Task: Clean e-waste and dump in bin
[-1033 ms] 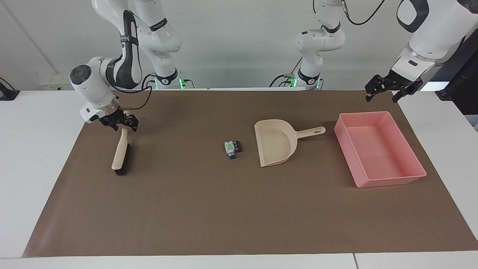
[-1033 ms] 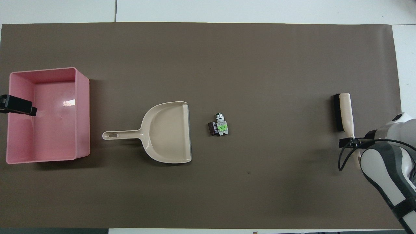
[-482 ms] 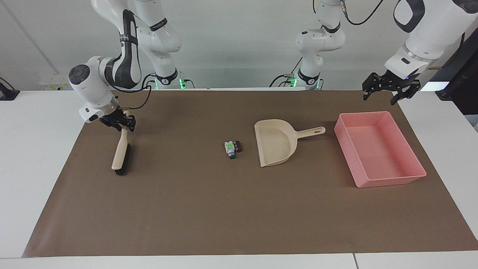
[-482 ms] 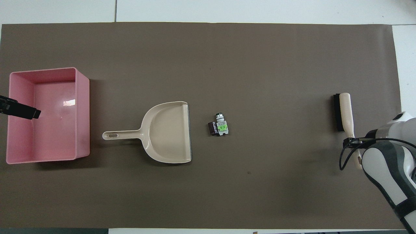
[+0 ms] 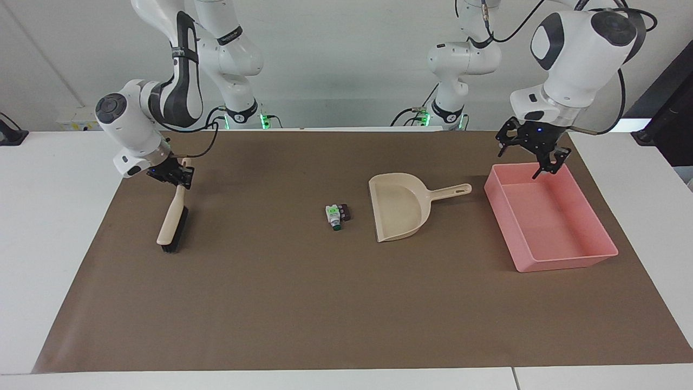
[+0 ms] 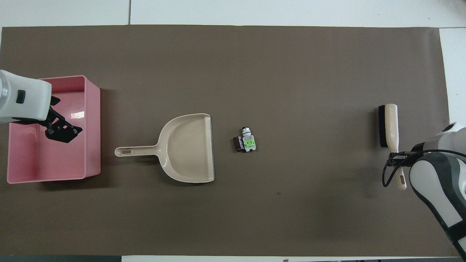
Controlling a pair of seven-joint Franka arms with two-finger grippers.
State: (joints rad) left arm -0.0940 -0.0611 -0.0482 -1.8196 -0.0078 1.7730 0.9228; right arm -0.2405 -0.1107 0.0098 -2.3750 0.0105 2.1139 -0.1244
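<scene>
Right gripper (image 5: pixel 177 179) is clamping the brush (image 5: pixel 172 225) by its handle end; left gripper (image 5: pixel 533 158) is hanging with fingers spread and holding nothing, over the robot-side edge of the bin (image 5: pixel 590 259). We're seeing a brown mat (image 5: pixel 303 303) covering most of a white table (image 5: pixel 48 227), with a pale wall rising past the arm bases.

E-waste (image 5: pixel 337 215) is sitting mid-mat — white-and-green piece touching the dark block — just beside the open mouth of the dustpan (image 5: pixel 400 208), toward the right arm's end. Dustpan handle is pointing at the bin, not touching it. Bin is lying at the left arm's end, close to the mat edge. Wide bare mat is lying between brush and e-waste, and along the edge farthest from the robots.

Versus a second ago — right fingers have closed on the handle and the brush has tilted slightly; left gripper has swung in over the bin.
</scene>
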